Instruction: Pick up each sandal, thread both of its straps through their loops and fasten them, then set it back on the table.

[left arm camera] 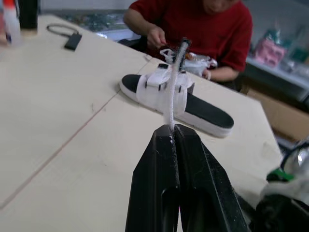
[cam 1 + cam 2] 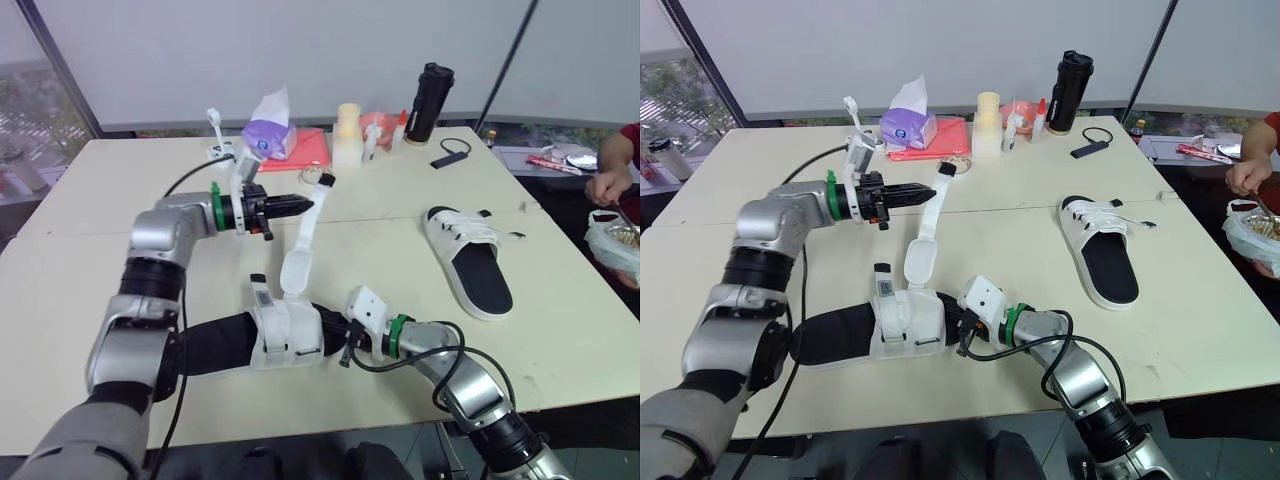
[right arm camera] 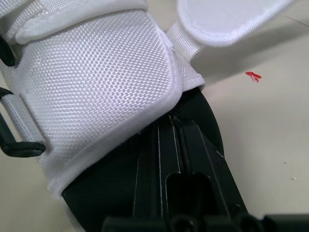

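Left jaws are pinched shut on the loose strap [image 2: 300,250], holding it raised. Its long axis runs from them down toward the right jaws, which are resting shut on the insole of the near sandal [image 2: 283,335] on the surface [image 2: 90,200]. Threading likely falls to the left arm. The second sandal [image 2: 470,262] lies well apart, beyond the right jaws.

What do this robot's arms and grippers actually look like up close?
The left arm and right arm are silver-grey shells with black joints. Each wrist carries a green ring and a white block, with black cables looping alongside. The left gripper and right gripper each have two tapered black fingers.
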`<action>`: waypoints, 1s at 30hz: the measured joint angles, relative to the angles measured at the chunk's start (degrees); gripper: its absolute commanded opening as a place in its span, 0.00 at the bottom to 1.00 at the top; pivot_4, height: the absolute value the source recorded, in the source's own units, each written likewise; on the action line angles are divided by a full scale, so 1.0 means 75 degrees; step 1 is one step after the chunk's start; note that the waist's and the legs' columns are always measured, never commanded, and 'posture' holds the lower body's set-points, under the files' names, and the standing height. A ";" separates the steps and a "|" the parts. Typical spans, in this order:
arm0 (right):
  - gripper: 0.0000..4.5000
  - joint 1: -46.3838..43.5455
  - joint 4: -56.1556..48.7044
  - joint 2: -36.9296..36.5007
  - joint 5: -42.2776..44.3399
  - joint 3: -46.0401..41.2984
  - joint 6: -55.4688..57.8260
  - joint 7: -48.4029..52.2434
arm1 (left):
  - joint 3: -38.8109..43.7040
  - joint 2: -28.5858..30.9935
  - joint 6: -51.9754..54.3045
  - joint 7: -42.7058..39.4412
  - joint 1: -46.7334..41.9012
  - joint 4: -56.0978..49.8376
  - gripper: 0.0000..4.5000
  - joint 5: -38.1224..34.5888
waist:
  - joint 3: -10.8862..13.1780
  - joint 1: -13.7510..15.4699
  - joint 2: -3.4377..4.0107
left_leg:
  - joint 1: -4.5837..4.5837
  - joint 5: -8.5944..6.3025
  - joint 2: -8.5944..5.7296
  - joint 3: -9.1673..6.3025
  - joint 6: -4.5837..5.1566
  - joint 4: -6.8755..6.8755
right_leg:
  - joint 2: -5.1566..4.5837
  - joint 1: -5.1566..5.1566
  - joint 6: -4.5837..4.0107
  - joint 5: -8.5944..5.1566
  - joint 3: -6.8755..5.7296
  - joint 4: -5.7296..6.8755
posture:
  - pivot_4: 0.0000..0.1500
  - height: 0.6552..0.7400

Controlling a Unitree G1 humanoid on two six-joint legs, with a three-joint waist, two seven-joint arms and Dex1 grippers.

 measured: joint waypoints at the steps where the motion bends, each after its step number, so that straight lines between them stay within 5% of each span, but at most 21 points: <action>1: 0.00 0.0007 0.0016 0.0001 0.0000 -0.0013 -0.0019 -0.0013 | 0.0003 0.0092 0.0073 -0.0002 0.0171 -0.0421 0.01 -0.0070 | 0.0000 0.0007 0.0000 | 0.0001 0.0000 0.0000 -0.0001 0.0000 0.0001 | -0.0001 0.0002 0.0000 0.0000 0.0000 0.0001 | 1.00 1.00; 12: 0.00 -0.0134 0.0676 0.0057 0.0016 -0.0107 -0.0489 -0.0007 | -0.0318 0.1749 0.0851 -0.0448 0.3469 -0.5735 0.01 -0.1133 | -0.0008 -0.0005 0.0011 | 0.0047 0.0000 0.0003 0.0014 0.0000 0.0003 | -0.0002 0.0045 -0.0003 -0.0001 0.0025 0.0002 | 1.00 1.00; 15: 0.00 -0.0242 0.0947 0.0037 0.0021 -0.0166 -0.0657 0.0065 | -0.0714 0.2132 -0.0391 -0.0693 0.4467 -0.6412 0.01 -0.0578 | -0.0011 0.0030 0.0013 | 0.0068 0.0000 0.0004 0.0011 0.0000 0.0006 | 0.0001 0.0070 -0.0012 -0.0004 0.0022 -0.0002 | 1.00 1.00; 20: 0.00 -0.0337 0.1213 0.0035 0.0020 -0.0244 -0.0794 0.0091 | -0.1310 0.2298 -0.4108 -0.0720 0.4544 -0.5614 0.01 0.1393 | -0.0017 0.0081 0.0019 | 0.0063 0.0002 0.0004 0.0007 0.0000 0.0059 | 0.0001 0.0092 -0.0063 -0.0005 0.0016 -0.0006 | 1.00 1.00; 27: 0.00 -0.0348 0.1229 0.0038 0.0020 -0.0247 -0.0847 0.0163 | -0.1311 0.2012 -0.5017 -0.0357 0.4510 -0.5340 0.76 0.1558 | -0.0019 0.0041 0.0023 | 0.0044 -0.0001 0.0004 0.0009 0.0006 0.0074 | 0.0001 0.0084 -0.0029 0.0010 0.0018 -0.0009 | 1.00 1.00; 30: 0.00 -0.0337 0.1229 0.0038 0.0021 -0.0253 -0.0847 0.0163 | -0.1233 0.2013 -0.4191 -0.0184 0.4509 -0.5614 0.76 0.1129 | -0.0019 0.0040 0.0023 | 0.0043 -0.0001 0.0004 0.0009 0.0006 0.0076 | 0.0001 0.0085 -0.0025 0.0010 0.0018 -0.0009 | 1.00 1.00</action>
